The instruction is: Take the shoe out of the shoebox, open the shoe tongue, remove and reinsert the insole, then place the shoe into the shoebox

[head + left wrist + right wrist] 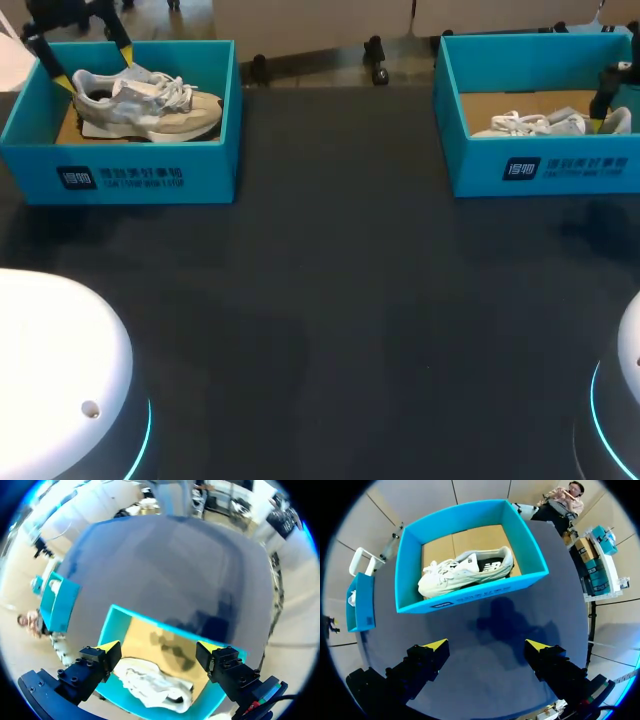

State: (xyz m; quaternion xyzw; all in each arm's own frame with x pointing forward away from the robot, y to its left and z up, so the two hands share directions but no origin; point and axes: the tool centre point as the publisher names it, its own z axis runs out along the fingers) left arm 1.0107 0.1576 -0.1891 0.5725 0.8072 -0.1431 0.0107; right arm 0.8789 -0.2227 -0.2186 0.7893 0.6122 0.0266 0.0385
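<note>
Two teal shoeboxes stand at the far side of the dark table. The left shoebox (140,172) (150,621) holds a grey and white shoe (150,105) (155,687) standing on its sole. My left gripper (95,65) (159,647) hangs open above this box, its fingers spread over the shoe without touching it. The right shoebox (540,168) (470,597) holds a white shoe (545,124) (465,570) with loose laces. My right gripper (612,100) (486,645) is open and empty, above the table just short of that box's near wall.
The dark tabletop (330,300) stretches between the boxes and my bases. Cardboard lines each box floor. In the left wrist view the other teal box (60,605) shows across the table.
</note>
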